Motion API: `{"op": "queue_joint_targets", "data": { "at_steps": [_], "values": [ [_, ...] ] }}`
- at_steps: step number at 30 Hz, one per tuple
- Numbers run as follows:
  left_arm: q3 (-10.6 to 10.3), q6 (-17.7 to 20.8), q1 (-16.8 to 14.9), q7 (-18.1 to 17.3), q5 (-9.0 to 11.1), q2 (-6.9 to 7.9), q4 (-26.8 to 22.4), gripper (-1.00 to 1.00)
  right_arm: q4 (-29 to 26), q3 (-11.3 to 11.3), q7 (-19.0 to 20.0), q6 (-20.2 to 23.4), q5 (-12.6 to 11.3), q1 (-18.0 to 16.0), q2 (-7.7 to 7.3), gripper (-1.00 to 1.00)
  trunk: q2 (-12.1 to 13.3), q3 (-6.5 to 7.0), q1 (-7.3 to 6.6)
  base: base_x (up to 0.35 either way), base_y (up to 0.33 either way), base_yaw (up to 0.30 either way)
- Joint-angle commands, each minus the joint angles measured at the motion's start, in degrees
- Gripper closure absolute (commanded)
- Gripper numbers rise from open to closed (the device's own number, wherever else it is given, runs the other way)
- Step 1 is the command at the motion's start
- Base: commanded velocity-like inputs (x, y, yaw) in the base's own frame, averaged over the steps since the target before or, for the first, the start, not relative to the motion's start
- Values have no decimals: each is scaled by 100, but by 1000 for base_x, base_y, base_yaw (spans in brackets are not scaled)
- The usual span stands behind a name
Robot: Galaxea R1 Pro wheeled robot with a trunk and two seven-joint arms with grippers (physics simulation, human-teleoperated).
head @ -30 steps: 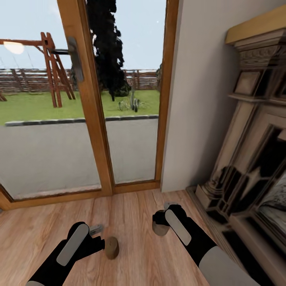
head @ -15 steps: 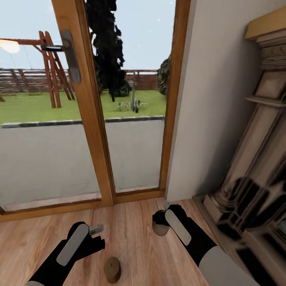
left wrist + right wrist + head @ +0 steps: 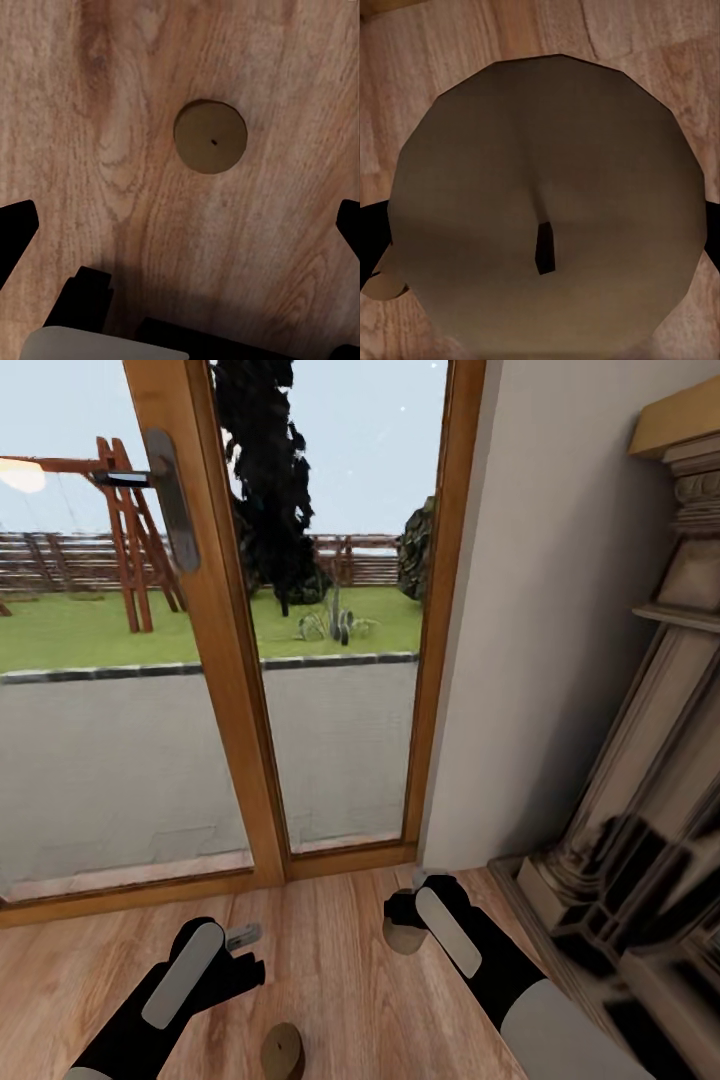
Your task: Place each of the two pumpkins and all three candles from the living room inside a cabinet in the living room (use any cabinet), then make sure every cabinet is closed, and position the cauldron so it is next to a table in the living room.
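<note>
One beige-grey candle (image 3: 404, 938) hangs just above the wooden floor, held by my right gripper (image 3: 407, 916), which is shut on it. In the right wrist view the round top and wick of this candle (image 3: 547, 202) sit between the dark fingers. A second candle (image 3: 282, 1050) stands upright on the floor near the lower edge of the head view, below and slightly right of my left gripper (image 3: 247, 952). The left wrist view looks straight down on that candle (image 3: 211, 136), with the left gripper's black fingertips (image 3: 15, 232) spread wide and nothing between them. Pumpkins, cabinet and cauldron are out of view.
A wood-framed glass door (image 3: 225, 660) with a metal handle (image 3: 170, 495) stands ahead, with a garden beyond it. A pale wall (image 3: 540, 660) and an ornate stone fireplace (image 3: 650, 810) close off the right side. Wooden floor (image 3: 330, 960) lies under both arms.
The whole view has shifted: the fireplace slid right and the floor candle moved toward the lower edge, so the camera moved. Both grippers keep their pose, the right one still holding its candle.
</note>
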Motion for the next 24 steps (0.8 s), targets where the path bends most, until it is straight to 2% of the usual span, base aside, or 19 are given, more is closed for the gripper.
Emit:
{"op": "queue_joint_targets", "data": {
  "at_steps": [1, 6, 10, 13, 16, 19, 22, 24],
  "values": [
    [-16, 3, -4, 60, 55, 3, -11, -100, -5, 10, -59, 5, -57, -5, -2, 100, -3, -6, -1, 1, 0, 0],
    [-16, -41, -4, 59, 55, -1, -17, -100, -59, 8, -33, 9, -55, -5, -8, 100, -43, -24, 21, 0, 0, 0],
    [-18, -88, -4, 59, 55, -17, -16, -100, -105, -5, 63, 8, -205, -5, -45, 100, -203, -95, 109, 0, 0, 0],
    [-22, -99, -4, 59, 55, -81, -4, -100, -204, -8, 170, -15, -416, -5, -212, 100, -323, -149, 175, 0, 0, 0],
    [-24, -118, -4, 53, 55, -113, 7, -100, -565, -2, 462, -62, -811, 0, -567, 100, -444, -203, 241, 0, 0, 0],
    [-28, -222, -4, -3, 53, -119, 27, -100, -719, -1, 755, -84, -1023, 12, -827, 100, -564, -257, 307, 0, 0, 0],
    [-92, -287, -4, -325, -41, -117, 44, -100, -769, -1, 955, -93, -1085, 19, -919, 100, -684, -311, 372, 0, 0, 0],
    [-163, -356, -4, -561, -314, -119, 79, -100, -788, -5, 1139, -93, -1099, 24, -939, 100, -765, -347, 416, 0, 0, 0]
  ]
}}
